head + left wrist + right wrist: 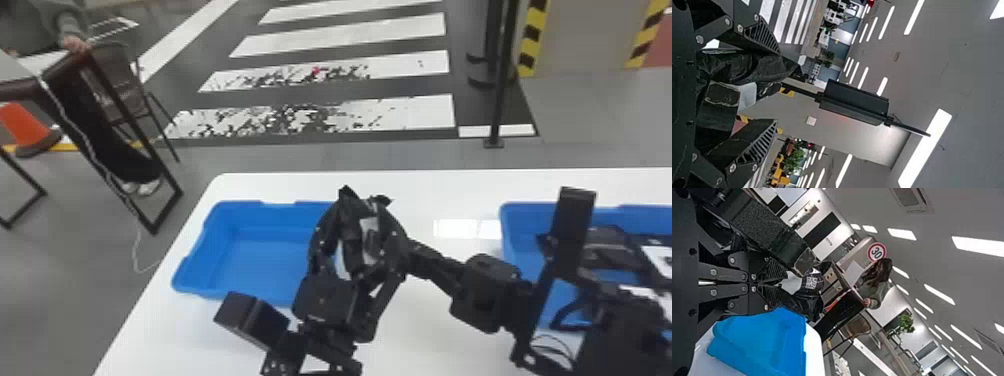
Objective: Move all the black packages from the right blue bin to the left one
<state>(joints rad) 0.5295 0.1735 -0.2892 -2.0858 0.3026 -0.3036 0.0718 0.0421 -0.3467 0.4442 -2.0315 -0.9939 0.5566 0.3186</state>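
Black package (742, 66) between our two arms, we had the left blue bin (265, 255) beyond and left of our left pincer (366, 207), whose fingers stood spread around that package. From the right, our right pincer (411, 245) was clenched on its edge. Farther right lay the right blue bin (515, 225), holding more black packages (607, 252).

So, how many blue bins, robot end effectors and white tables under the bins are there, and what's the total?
Blue bins: 2 (left bin, right bin)
End effectors: 2 (left end effector, right end effector)
White table: 1
Total: 5
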